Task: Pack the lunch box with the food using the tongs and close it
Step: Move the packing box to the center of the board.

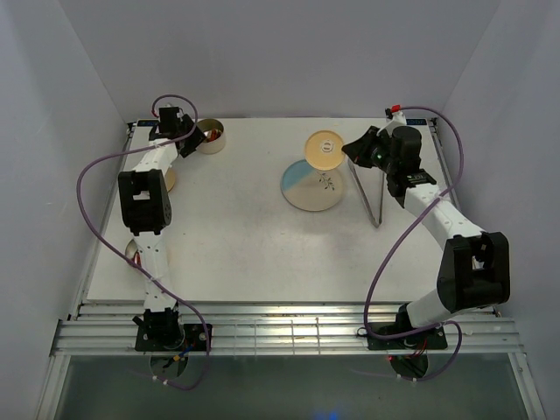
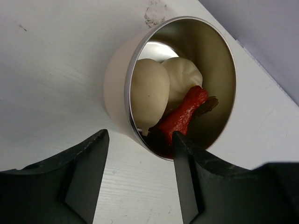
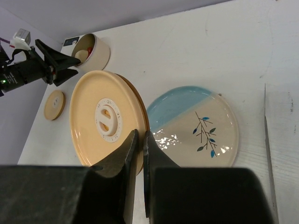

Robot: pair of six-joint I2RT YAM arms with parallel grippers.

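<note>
The tongs (image 1: 377, 219) lie flat on the white table (image 1: 236, 245) ahead of my right arm. Their joined end points toward me and the two thin arms splay away. Neither gripper is on them.

Just left of the tongs sits the cream-and-blue plate (image 3: 187, 100) with its small branch motif.

The right gripper (image 3: 139, 136) has its fingers clenched on the edge of a round wooden lid (image 3: 86, 112). The lid is held off the table, pale face toward my wrist camera, with a white disc at its centre. From above it hangs over the plate's far rim. In the wrist view it overlaps the plate's left edge.

On the left side, a second wooden lid (image 3: 55, 105) lies flat on the table beside the left arm, which partly covers it in the top view.

At the far left, near the back edge of the table, the steel tin (image 2: 114, 88) stands upright and uncovered. Inside I can see two white dumplings (image 2: 149, 88), a red piece (image 2: 184, 114) leaning across them, and a dark scrap (image 2: 210, 103) behind it.

The left gripper (image 2: 140, 135) is right at the tin with its fingers spread and grasping nothing. The tin's near rim lies between them. The right-hand finger overlaps that rim in the wrist view, but I cannot tell whether it is touching.
</note>
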